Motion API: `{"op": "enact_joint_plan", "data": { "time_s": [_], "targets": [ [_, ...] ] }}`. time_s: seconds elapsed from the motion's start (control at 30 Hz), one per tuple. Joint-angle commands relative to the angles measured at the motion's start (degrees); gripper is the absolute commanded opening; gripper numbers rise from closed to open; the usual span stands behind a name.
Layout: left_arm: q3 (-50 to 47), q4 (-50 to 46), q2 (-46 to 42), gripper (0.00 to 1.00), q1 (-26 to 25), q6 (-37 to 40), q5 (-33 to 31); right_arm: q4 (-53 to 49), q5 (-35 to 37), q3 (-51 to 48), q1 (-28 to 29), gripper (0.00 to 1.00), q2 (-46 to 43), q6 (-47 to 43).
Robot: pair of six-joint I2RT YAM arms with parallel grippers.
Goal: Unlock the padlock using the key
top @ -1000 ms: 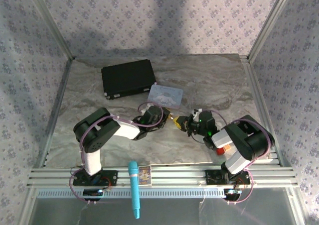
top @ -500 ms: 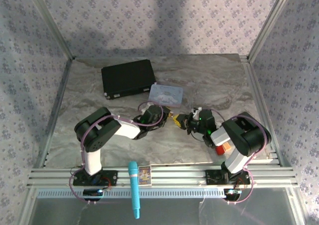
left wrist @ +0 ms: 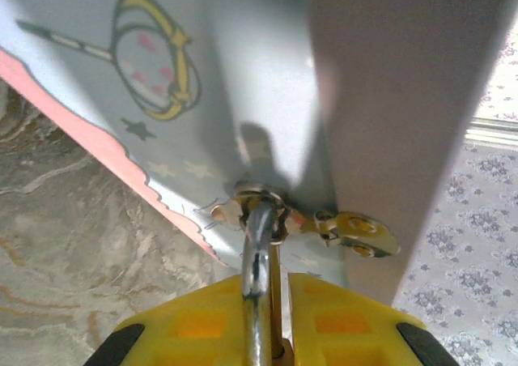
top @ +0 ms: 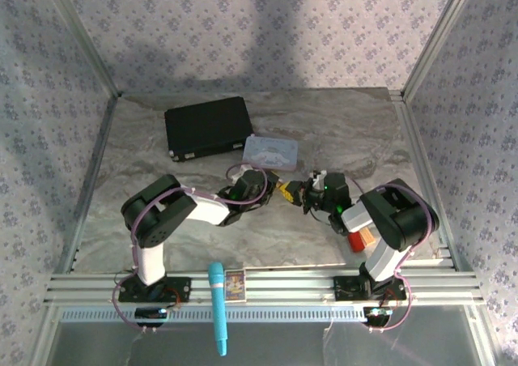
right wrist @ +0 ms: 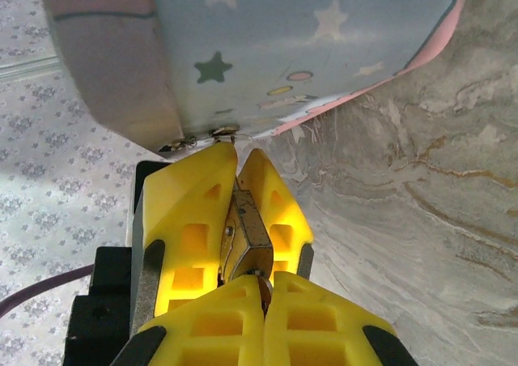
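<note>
Because the padlock (right wrist: 247, 232) hangs by its shackle (left wrist: 257, 281) through the hasp (left wrist: 261, 210) of the pale blue tin (left wrist: 243, 74), any tug on it would likely drag or tip the tin. The left gripper (left wrist: 275, 301) is nearly closed, clamping the brass body at mid-table just in front of the tin. The right gripper (right wrist: 261, 289) is pinched tight on what looks like the key (right wrist: 257, 278), a mere sliver at the lock's lower face. Risks, as I judge them: a thin key could twist or slip in the pads, a slightly off angle could make it skate past the keyway, and turning force could spin the lock in the left fingers. The table (top: 348, 131) is grey-veined, marble-look and smooth. Also there are a black case (top: 208, 127) at the far left, a red-and-orange block (top: 360, 238) by the right arm and a teal tube (top: 217, 305) on the near rail. Lilac floral walls (top: 259, 26) close in three sides.
</note>
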Motion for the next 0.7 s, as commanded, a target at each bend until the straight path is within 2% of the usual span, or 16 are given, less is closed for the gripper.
{"op": "enact_joint_plan", "data": {
  "time_s": [0.0, 0.2, 0.37, 0.4, 0.47, 0.5, 0.57, 0.67],
  "targets": [
    [3.0, 6.2, 0.4, 0.0, -4.5, 0.5, 6.9, -0.3, 0.6, 3.4, 0.1, 0.0, -2.0, -1.4],
    [3.4, 6.5, 1.2, 0.0, -5.6, -0.4, 7.8, -1.4, 0.6, 4.8, -0.6, 0.0, -1.8, -2.3],
    [2.4, 6.2, 0.7, 0.0, -5.4, -0.9, 6.4, -6.8, 2.9, 4.3, 0.6, 0.02, -4.7, -6.0],
    [2.3, 6.0, 0.5, 0.0, -5.4, -1.1, 6.0, -7.8, 3.2, 4.1, 0.6, 0.11, -5.5, -6.7],
    [1.8, 5.6, 0.4, 0.0, -5.4, -1.5, 5.1, -9.2, 3.6, 3.5, 0.6, 0.42, -7.2, -7.9],
    [1.6, 5.0, 0.3, 0.0, -5.3, -1.9, 4.8, -10.6, 4.0, 3.3, 0.5, 0.52, -8.3, -8.7],
    [0.9, 4.1, 0.1, 0.0, -5.3, -2.5, 3.6, -14.8, 5.1, 2.7, 0.3, 0.59, -10.8, -10.4],
    [-0.6, 4.2, -0.6, 0.0, -5.1, -3.7, 1.7, -21.3, 7.0, 1.8, 0.0, 0.62, -14.9, -13.1]
  ]
}}
